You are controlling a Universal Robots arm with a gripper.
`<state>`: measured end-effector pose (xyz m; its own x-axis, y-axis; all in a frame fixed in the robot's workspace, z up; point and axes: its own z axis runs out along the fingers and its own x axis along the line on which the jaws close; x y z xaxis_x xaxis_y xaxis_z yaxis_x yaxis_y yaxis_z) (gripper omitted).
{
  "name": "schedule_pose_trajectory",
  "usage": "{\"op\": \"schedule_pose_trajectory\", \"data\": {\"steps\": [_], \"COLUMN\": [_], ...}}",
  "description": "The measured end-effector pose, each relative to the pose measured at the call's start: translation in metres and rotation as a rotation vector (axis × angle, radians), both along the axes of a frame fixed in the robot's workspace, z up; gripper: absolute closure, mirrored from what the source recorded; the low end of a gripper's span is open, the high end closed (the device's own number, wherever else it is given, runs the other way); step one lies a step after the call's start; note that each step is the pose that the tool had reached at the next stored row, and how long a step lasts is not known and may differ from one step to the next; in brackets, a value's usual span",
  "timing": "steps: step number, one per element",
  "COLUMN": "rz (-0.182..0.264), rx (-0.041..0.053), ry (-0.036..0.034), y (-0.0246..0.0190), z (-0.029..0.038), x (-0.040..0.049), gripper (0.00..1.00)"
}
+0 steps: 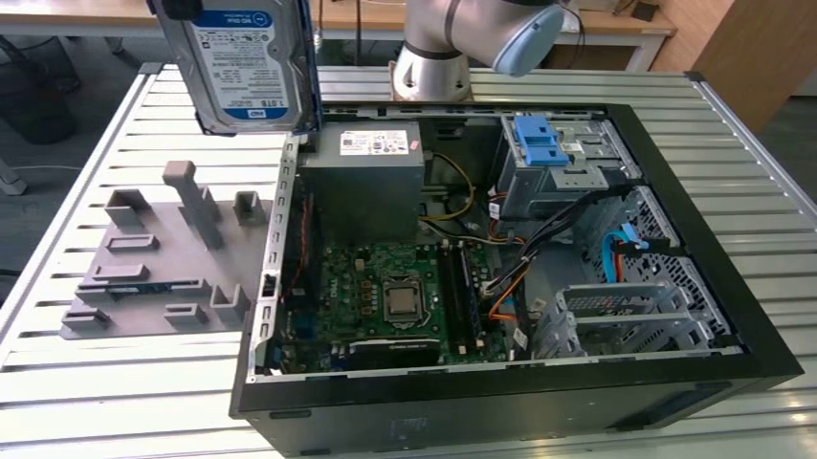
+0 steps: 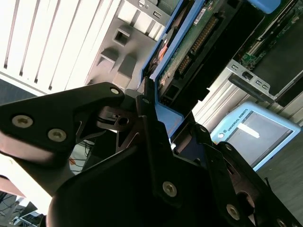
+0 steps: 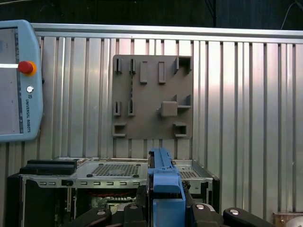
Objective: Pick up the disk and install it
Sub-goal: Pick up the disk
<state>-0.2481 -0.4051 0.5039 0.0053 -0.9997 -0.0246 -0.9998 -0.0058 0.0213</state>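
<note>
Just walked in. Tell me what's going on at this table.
A robot arm's gripper is shut on the disk, clamping its blue carrier and holding it upright in the air. The disk hangs above the slatted table, near the wall of the open computer case on the exterior view's left and close to the grey fixture plate. It is not yet inside the case, so the install is not done.

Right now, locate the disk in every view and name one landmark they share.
Exterior view: the disk hangs label-out at the exterior view's upper left, raised near the case.
Second wrist view: the disk is edge-on, green board showing, clamped in the tool.
First wrist view: its blue carrier edge, in front of the case.
Shared landmark: the grey slotted plate.
</note>
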Motion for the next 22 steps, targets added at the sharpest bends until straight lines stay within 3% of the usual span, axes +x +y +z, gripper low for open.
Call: {"op": "schedule_pose_trajectory", "data": {"steps": [22], "rz": [0.0], "rx": [-0.0001], "ry": [0.0001], "y": [0.0], "z": [0.0], "x": [0.0487], "gripper": [0.64]}}
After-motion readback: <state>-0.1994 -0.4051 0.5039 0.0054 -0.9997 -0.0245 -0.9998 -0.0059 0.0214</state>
